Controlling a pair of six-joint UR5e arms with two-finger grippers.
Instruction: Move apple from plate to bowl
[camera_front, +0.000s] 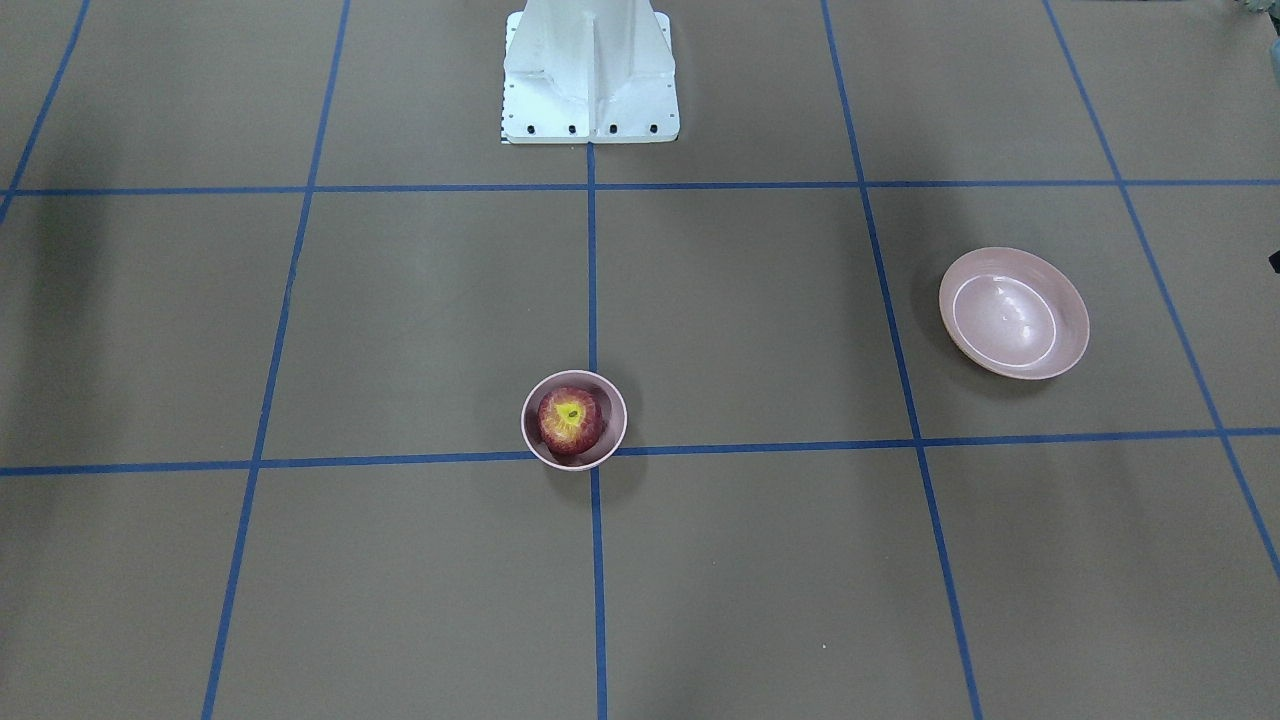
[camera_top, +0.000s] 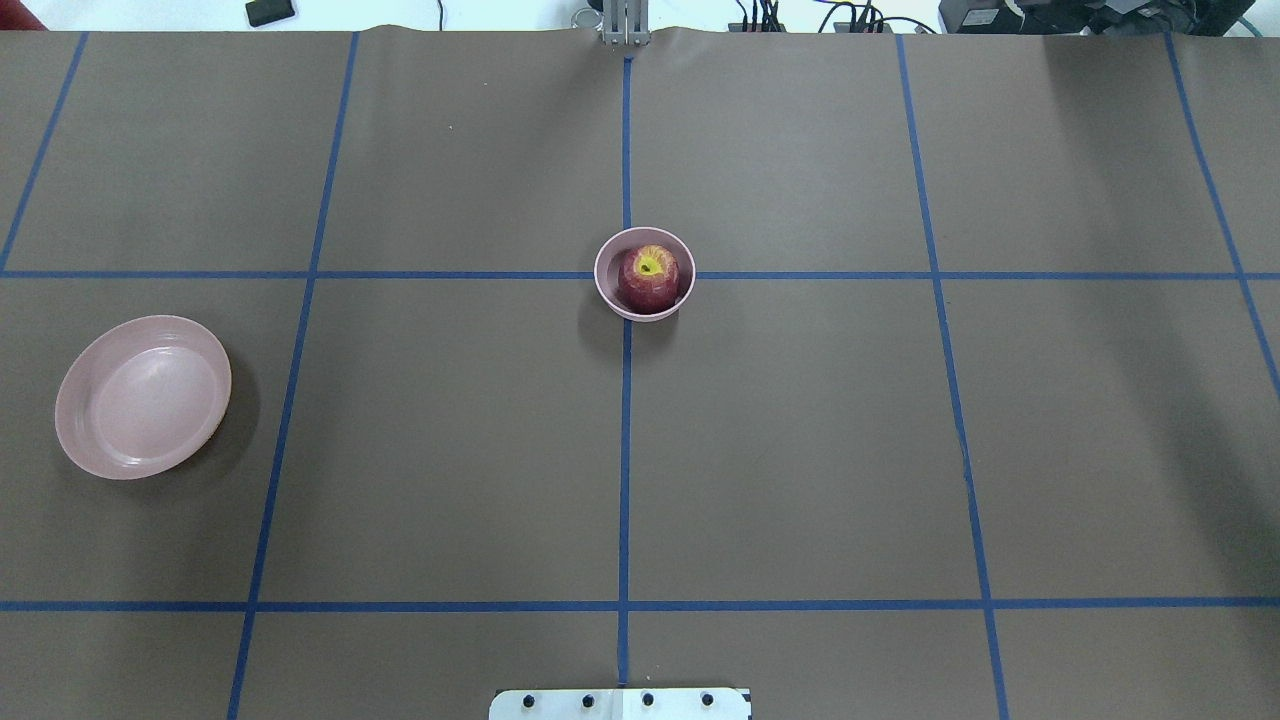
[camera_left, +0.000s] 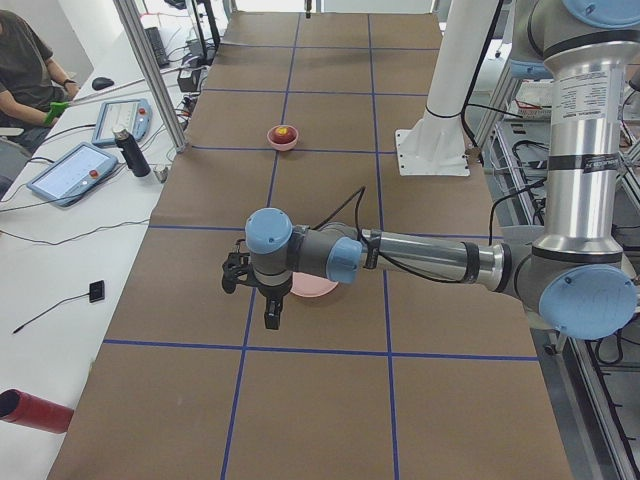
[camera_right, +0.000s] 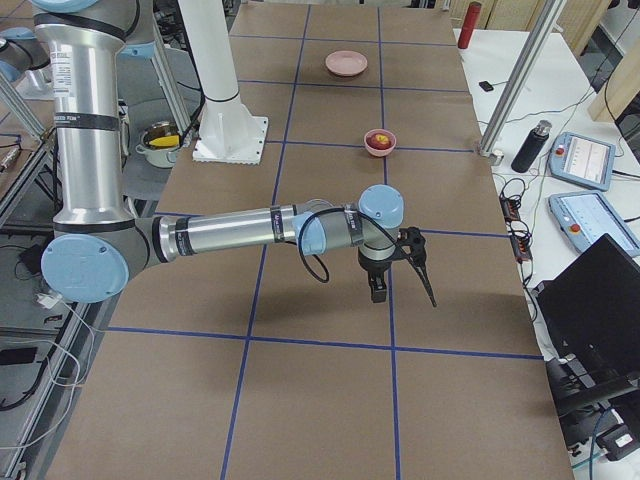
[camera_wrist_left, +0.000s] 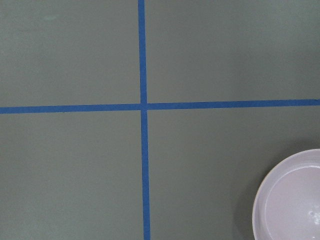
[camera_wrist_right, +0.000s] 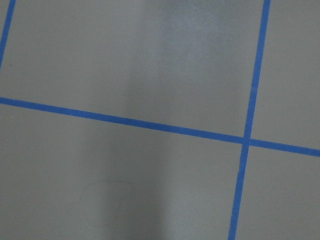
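The dark-red apple (camera_front: 570, 420) with a yellow stem patch sits inside the small deep pink bowl (camera_front: 621, 420) at the table's middle; both also show in the overhead view, the apple (camera_top: 648, 277) in the bowl (camera_top: 604, 270). The wide pink plate (camera_front: 1014, 312) (camera_top: 143, 396) lies empty on my left side. Its rim shows in the left wrist view (camera_wrist_left: 295, 200). My left gripper (camera_left: 255, 295) hangs above the table beside the plate (camera_left: 315, 288). My right gripper (camera_right: 405, 295) hangs over bare table, far from the bowl (camera_right: 380, 145). I cannot tell whether either gripper is open or shut.
The white robot pedestal (camera_front: 590, 70) stands at the table's robot-side edge. Beyond the far edge are tablets (camera_left: 70, 172), a dark bottle (camera_left: 132, 155), a laptop (camera_right: 590, 310) and a seated person (camera_left: 25, 70). Blue tape lines grid the brown table.
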